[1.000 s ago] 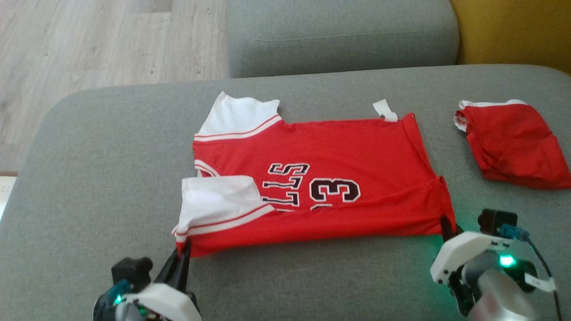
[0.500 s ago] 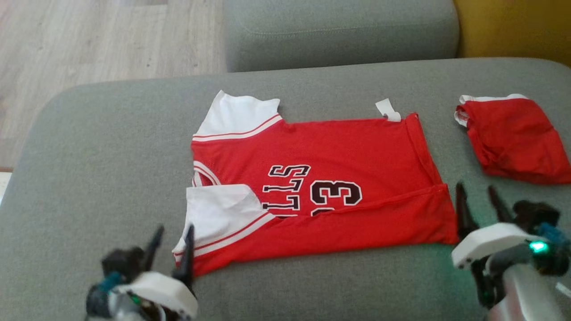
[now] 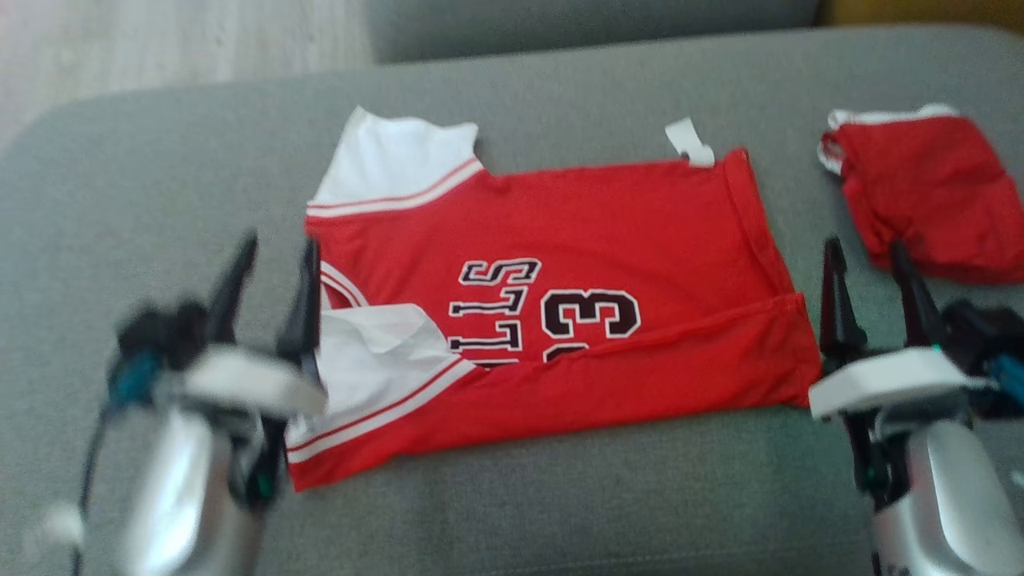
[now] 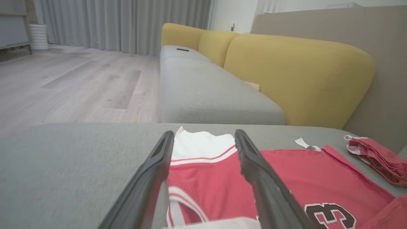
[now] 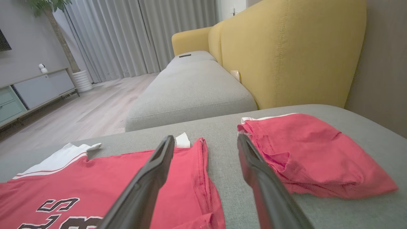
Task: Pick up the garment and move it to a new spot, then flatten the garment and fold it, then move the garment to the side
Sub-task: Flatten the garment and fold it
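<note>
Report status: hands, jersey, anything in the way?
Left hand open, empty, by jersey sleeves. Right hand open, empty, by hem. Jersey flat on cushion, near edge folded over. Second red garment close beside right hand.

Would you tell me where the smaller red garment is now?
In the head view, the smaller red garment lies on the grey cushion, right of the red jersey and just beyond the right gripper.

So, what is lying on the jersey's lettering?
The jersey's own near edge, folded up over it, with a white sleeve on the left. The fold hides part of the letters and number, so the full print cannot be read.
</note>
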Available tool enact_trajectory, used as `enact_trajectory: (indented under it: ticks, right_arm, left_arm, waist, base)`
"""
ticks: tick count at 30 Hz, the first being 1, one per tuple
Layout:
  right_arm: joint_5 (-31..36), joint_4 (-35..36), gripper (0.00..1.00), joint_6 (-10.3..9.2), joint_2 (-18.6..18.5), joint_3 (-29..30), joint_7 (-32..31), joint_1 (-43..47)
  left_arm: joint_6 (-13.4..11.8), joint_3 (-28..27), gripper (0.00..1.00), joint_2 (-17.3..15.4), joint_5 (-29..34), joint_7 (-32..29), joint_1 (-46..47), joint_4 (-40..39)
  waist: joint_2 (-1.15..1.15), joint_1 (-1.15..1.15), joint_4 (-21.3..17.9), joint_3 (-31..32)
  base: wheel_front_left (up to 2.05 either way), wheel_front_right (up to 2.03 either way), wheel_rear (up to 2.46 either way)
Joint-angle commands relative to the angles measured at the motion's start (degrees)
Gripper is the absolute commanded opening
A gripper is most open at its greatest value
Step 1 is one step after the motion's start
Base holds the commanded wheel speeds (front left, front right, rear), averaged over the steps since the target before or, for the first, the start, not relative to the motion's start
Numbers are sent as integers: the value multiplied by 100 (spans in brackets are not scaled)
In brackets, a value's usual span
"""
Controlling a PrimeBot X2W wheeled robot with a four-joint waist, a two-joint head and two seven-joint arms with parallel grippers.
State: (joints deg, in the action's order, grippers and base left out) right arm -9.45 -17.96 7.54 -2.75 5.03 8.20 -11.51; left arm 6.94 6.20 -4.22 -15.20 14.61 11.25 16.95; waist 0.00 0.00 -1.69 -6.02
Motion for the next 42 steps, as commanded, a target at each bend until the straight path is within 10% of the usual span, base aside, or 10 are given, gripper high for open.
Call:
enact_trajectory:
  ticks: [1,12,21,42]
  right_arm:
    - [74,303,100,-5,-14,-207,-58,-420]
    - [230,774,100,-5,-116,-606,-459,-1693]
    - [199,830,100,-5,-144,-1055,-501,-2285]
    - [86,1014,100,-5,-78,-1310,-526,-2436]
  left_arm:
    - [28,-39,100,-312,47,-88,791,-33]
    - [54,2072,100,-2075,-1333,-2248,4146,1467]
    - [54,3158,100,-2752,-2100,-2921,5184,2229]
    - [55,4159,100,-2952,-2987,-2806,6122,3640]
  waist:
    - [0,0,-106,-328]
    - [0,0,-681,-1570]
    - [0,0,-1064,-2059]
    - [0,0,-1350,-2543]
  base:
    - [0,0,0]
    - [0,0,0]
    - [0,0,0]
    - [0,0,0]
